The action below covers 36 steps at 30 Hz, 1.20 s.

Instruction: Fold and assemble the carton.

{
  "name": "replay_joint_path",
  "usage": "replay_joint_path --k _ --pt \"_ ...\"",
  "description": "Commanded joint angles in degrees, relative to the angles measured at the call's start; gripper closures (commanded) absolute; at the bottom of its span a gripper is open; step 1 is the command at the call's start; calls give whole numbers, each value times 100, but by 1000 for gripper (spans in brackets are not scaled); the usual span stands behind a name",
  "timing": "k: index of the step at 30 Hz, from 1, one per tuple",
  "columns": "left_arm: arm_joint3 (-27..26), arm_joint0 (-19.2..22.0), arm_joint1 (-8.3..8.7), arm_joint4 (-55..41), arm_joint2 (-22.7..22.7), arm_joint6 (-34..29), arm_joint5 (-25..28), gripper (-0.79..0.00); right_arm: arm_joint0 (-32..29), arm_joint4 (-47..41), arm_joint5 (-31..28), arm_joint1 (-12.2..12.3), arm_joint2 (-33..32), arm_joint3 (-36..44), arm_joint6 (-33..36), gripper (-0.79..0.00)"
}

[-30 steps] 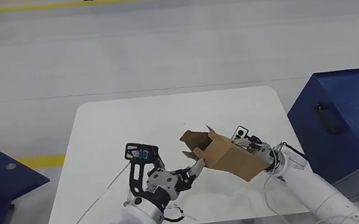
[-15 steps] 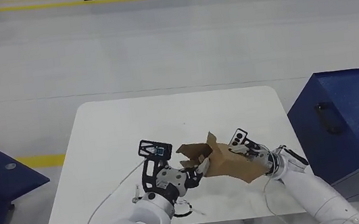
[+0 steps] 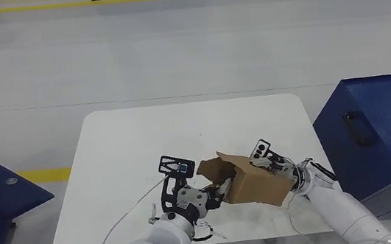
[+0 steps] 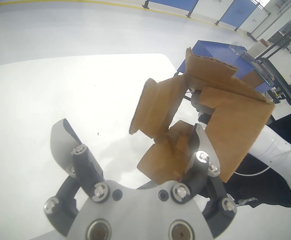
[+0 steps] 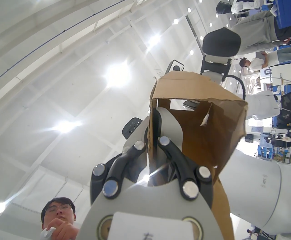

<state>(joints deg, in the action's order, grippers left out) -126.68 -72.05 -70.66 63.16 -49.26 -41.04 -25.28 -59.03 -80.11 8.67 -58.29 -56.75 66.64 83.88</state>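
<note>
The fingers of the right gripper are drawn almost together on one wall of the carton, one inside and one outside. That pinch holds the carton over the 5 o'clock part of the table, seemingly clear of it. Its open end is turned to 9 o'clock, toward the left gripper. That gripper is spread wide and grasps nothing. One finger leans on an end flap (the other hangs free over the table), probably to press the flap inward while the right arm braces the carton. The flaps at that end splay at odd angles, so it is not yet closed. Pushed out of order, they could jam.
</note>
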Motion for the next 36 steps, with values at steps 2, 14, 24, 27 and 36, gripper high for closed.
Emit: replay_joint_path --k 2,14,24,27,36 --pt "9 -26 -24 -22 21 117 69 -785 -14 1 48 -22 -25 -3 5 0" --pt "-797 -702 -47 -1057 -964 2163 698 -785 -56 -1053 1008 -160 -106 -221 -102 0" --pt "-490 -846 -1 -492 -950 1823 1156 -785 -309 -1508 1492 -197 -288 134 -506 0" --pt "-413 -918 -10 -349 -905 1929 1154 -785 -357 -1518 1555 -213 -347 199 -545 0" --pt "-320 -885 -51 -96 -838 1861 1133 -785 -500 -1295 1548 -259 -456 354 -520 0"
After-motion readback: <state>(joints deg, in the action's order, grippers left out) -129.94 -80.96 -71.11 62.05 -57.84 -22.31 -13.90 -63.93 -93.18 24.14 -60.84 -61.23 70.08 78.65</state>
